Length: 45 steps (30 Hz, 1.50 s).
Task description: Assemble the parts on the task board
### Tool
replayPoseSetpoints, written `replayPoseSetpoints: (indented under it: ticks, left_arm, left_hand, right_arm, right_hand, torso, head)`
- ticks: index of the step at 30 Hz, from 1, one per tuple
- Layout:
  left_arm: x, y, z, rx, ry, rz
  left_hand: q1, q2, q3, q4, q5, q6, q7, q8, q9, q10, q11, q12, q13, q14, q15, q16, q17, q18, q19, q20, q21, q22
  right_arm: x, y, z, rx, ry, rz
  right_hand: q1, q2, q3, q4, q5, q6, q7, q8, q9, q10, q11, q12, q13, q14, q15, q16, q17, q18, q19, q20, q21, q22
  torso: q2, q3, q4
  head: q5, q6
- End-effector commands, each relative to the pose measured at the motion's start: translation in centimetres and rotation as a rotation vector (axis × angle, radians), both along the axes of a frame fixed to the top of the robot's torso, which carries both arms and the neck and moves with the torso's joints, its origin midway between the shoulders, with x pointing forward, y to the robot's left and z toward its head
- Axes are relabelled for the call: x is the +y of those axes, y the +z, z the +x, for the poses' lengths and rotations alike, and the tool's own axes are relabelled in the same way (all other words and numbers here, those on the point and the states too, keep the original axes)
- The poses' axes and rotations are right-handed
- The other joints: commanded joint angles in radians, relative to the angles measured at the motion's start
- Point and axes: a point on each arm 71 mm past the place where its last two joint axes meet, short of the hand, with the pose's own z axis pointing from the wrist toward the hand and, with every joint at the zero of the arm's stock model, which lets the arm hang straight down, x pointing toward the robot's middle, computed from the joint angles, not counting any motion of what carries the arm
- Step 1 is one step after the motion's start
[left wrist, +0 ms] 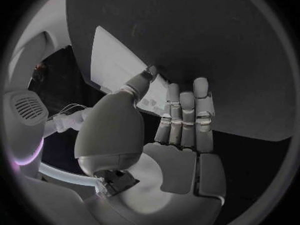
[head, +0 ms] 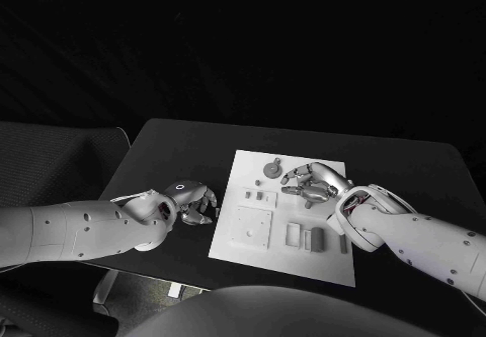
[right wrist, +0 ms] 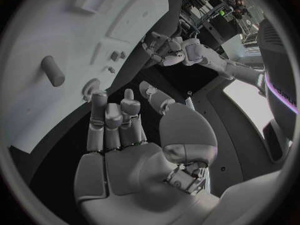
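Observation:
The white task board [head: 334,263] lies in the middle of the black table. On it are a round grey part [head: 273,168] at the far end, small parts [head: 260,196] below it, a square plate [head: 249,228] and several upright blocks [head: 316,239] at the near end. My right hand [head: 314,184] hovers over the board's far half, fingers apart and holding nothing. The right wrist view shows that hand [right wrist: 119,130] above the board [right wrist: 37,120], near a peg [right wrist: 53,70] and a round part [right wrist: 94,88]. My left hand [head: 192,205] is off the board's left edge, fingers partly curled and above the table, empty.
The black table [head: 405,168] has bare room beyond and to the right of the board. Its left edge [head: 126,165] runs close behind my left arm. In the right wrist view my left hand [right wrist: 167,47] appears past the board's edge.

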Motion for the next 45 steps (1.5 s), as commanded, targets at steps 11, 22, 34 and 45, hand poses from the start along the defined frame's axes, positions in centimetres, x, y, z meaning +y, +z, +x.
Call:
replayPoseSetpoints:
  ticks: [11,22,34,45]
  left_arm:
    - [-0.6,-0.3,0.5,-0.001,-0.017,0.007]
    - [-0.7,-0.6,0.7,0.010,-0.020,0.016]
    - [-1.1,-0.9,1.0,0.031,-0.030,0.015]
    - [-1.3,-1.1,1.0,0.051,-0.033,0.017]
  left_hand:
    - [-0.001,0.003,0.000,0.009,0.000,-0.024,0.023,0.000,0.004,0.000,0.002,-0.001,-0.001,0.001,0.005,-0.005,-0.002,0.037,0.004,0.006,-0.007,0.018]
    - [0.004,0.015,0.006,0.014,0.003,-0.018,0.021,0.004,0.006,0.000,0.000,0.000,0.000,0.001,0.003,-0.004,-0.002,0.037,0.005,0.006,-0.007,0.019]
    - [0.005,0.031,0.005,0.020,0.005,-0.003,0.014,0.014,0.012,0.002,-0.006,0.003,0.000,0.002,-0.001,0.000,0.000,0.036,0.006,0.004,-0.005,0.021]
    - [-0.016,0.032,-0.009,0.034,0.005,0.024,0.013,0.028,0.019,0.001,-0.007,0.005,0.001,0.000,-0.002,0.003,0.001,0.034,0.005,0.002,-0.002,0.022]
  right_arm:
    - [0.2,0.0,-0.1,0.000,0.019,-0.002]
    - [0.3,0.0,-0.2,0.001,0.020,-0.002]
    - [0.3,0.0,-0.2,0.001,0.020,-0.002]
    - [0.3,0.0,-0.2,0.001,0.020,-0.002]
  right_hand:
    - [-0.006,0.002,0.005,0.000,0.007,-0.013,0.019,0.002,-0.002,0.002,0.007,0.004,0.000,0.005,-0.001,0.003,0.000,0.010,0.006,0.001,-0.005,0.002]
    - [-0.007,0.002,0.005,0.000,0.007,-0.014,0.019,0.002,-0.002,0.002,0.007,0.004,0.000,0.005,-0.001,0.003,0.000,0.010,0.006,0.001,-0.005,0.002]
    - [-0.007,0.002,0.005,0.000,0.008,-0.014,0.019,0.003,-0.002,0.002,0.007,0.005,-0.001,0.005,-0.001,0.003,0.000,0.010,0.006,0.001,-0.005,0.002]
    - [-0.008,0.003,0.005,0.001,0.009,-0.014,0.019,0.003,-0.002,0.002,0.007,0.005,-0.001,0.005,-0.001,0.003,0.000,0.010,0.007,0.001,-0.005,0.002]
  torso:
    - [0.000,0.0001,-0.0003]
    - [0.000,0.0002,-0.0007]
    - [0.000,0.0000,-0.0007]
    - [0.000,0.0003,0.0001]
  head:
    - [0.000,0.000]
    - [-0.003,0.000]
    - [-0.005,0.000]
    - [-0.008,0.000]
